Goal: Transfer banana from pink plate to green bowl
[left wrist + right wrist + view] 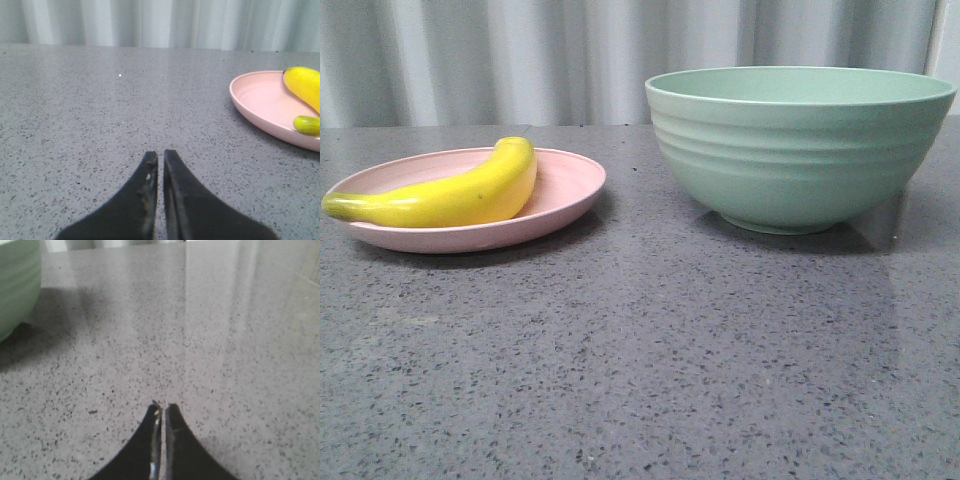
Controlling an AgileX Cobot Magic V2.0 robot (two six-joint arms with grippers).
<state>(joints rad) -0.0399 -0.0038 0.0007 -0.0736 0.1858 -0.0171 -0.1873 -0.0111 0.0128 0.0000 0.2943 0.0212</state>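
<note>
The yellow banana point(460, 195) lies on the pale-pink plate point(565, 185) at the left of the front view, its greenish tip over the plate's left rim. The mint-green ridged bowl point(800, 150) stands upright to the right of the plate, apart from it. Neither gripper shows in the front view. My left gripper point(160, 156) is shut and empty, low over bare table, with the plate point(260, 102) and banana point(305, 85) off to one side. My right gripper point(163, 408) is shut and empty over bare table, with the bowl point(15, 285) at the frame's edge.
The grey speckled tabletop point(650, 360) extends in front of the plate and bowl. A pale pleated curtain point(520, 60) hangs behind the table's far edge.
</note>
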